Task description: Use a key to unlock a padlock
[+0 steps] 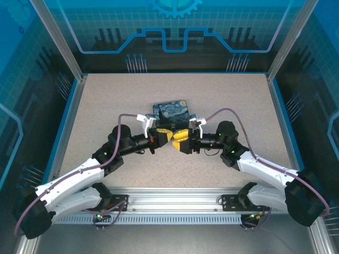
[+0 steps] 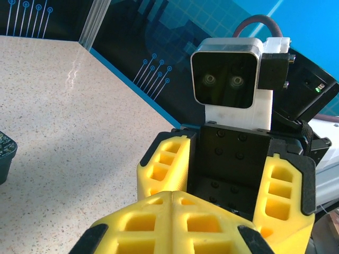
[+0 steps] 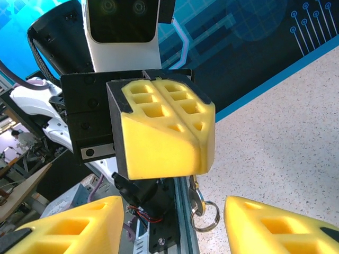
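You hold the left tool pressed together just on the near side of the blue-and-yellow swirl-painted rectangular box, the thin grey metal key and its ring dangling beneath, probably so your right tool, spread wide opposite, can reach it.

Key: small silver-grey metal piece, right wrist view. Hangs approx vertical just under the left gripper, whose yellow fingertips are pressed together. Upper end hidden behind the fingers, so exact grip pt can't be seen. Thin wire split ring threaded thru lower end, dangling free, slightly tilted. Both up in the air, off the tabletop. Blade/teeth too small to make out.
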{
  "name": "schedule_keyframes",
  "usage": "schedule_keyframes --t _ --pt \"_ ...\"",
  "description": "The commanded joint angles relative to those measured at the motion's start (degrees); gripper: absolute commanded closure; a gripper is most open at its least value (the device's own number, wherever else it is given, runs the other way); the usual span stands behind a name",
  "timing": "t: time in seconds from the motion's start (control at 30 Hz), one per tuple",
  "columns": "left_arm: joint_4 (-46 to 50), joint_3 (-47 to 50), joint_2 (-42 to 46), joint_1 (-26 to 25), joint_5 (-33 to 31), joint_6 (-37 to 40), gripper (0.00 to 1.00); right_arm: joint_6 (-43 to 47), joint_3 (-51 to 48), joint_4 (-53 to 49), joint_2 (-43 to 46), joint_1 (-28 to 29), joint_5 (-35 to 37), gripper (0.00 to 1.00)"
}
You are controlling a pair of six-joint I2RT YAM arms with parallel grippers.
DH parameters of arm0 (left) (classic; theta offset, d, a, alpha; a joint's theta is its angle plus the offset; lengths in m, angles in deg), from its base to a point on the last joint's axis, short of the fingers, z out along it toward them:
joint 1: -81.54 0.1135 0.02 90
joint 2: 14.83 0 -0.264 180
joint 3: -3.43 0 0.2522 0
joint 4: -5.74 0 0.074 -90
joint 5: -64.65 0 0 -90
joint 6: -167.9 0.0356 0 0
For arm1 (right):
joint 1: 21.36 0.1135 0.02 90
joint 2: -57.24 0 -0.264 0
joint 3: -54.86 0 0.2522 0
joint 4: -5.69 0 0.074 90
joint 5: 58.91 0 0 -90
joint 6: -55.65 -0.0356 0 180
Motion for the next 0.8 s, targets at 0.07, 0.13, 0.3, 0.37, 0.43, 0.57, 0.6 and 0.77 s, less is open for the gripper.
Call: schedule_keyframes --t 0.07,0.13,0.3,0.37,0.43,0.57,0.6,0.77 --pt "-0.31 -1.53 -0.2 -0.49 -1.34 -0.32 1.0 0.73 2.01 0.94 -1.08 1.23 0.13 0.49" --pt "-0.25 -1.62 -0.21 -0.55 -1.34 -0.26 1.0 0.8 2.32 0.93 -1.4 1.32 0.26 0.5" --pt "-0.3 -1.57 -0.3 -0.49 -1.22 -0.33 1.0 0.81 2.98 0.85 -2.15 1.42 0.41 0.54" --pt "-0.31 -1.49 -0.38 -0.53 -1.24 -0.38 1.0 0.9 3.15 0.78 -2.35 1.49 0.52 0.56" --pt "-0.29 -1.44 -0.38 -0.49 -1.28 -0.37 1.0 0.91 3.36 0.68 -2.63 1.49 0.49 0.61" --pt "-0.18 -1.3 -0.3 -0.49 -2.1 -0.53 1.0 1.04 3.18 0.3 -2.97 1.43 0.63 0.67" --pt "-0.22 -1.27 -0.31 -0.5 -2.28 -0.56 1.0 1.0 3.12 0.24 -3.0 1.5 0.62 0.68" --pt "-0.51 -1.27 -0.45 -0.51 -2.57 -0.83 1.0 1.0 2.57 -0.01 -3.14 1.5 0.71 0.71"
